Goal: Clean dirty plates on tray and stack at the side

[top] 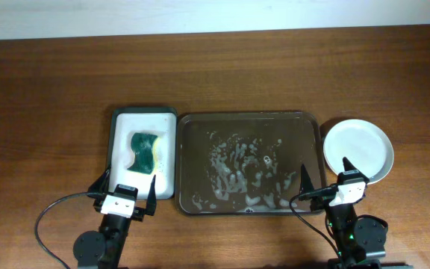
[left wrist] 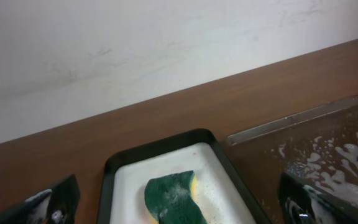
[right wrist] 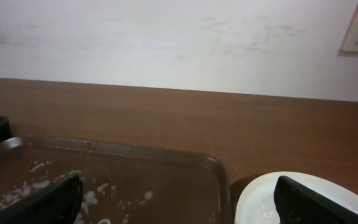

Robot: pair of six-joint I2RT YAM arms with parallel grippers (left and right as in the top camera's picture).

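The dark brown tray [top: 248,123] lies mid-table with foam flecks and no plates on it; it also shows in the left wrist view [left wrist: 272,127] and the right wrist view [right wrist: 216,165]. White plates [top: 358,148] sit stacked on the table right of the tray; the top one shows in the right wrist view [right wrist: 260,199]. I cannot tell how many are in the stack. My left gripper [top: 125,188] is open and empty near the table's front, before the sponge tray. My right gripper [top: 325,179] is open and empty, straddling the tray's right corner and the plates.
A smaller white-lined tray [top: 122,119] left of the brown tray holds a green and yellow sponge [top: 144,149], seen also in the left wrist view [left wrist: 173,199]. A white wall runs behind the table.
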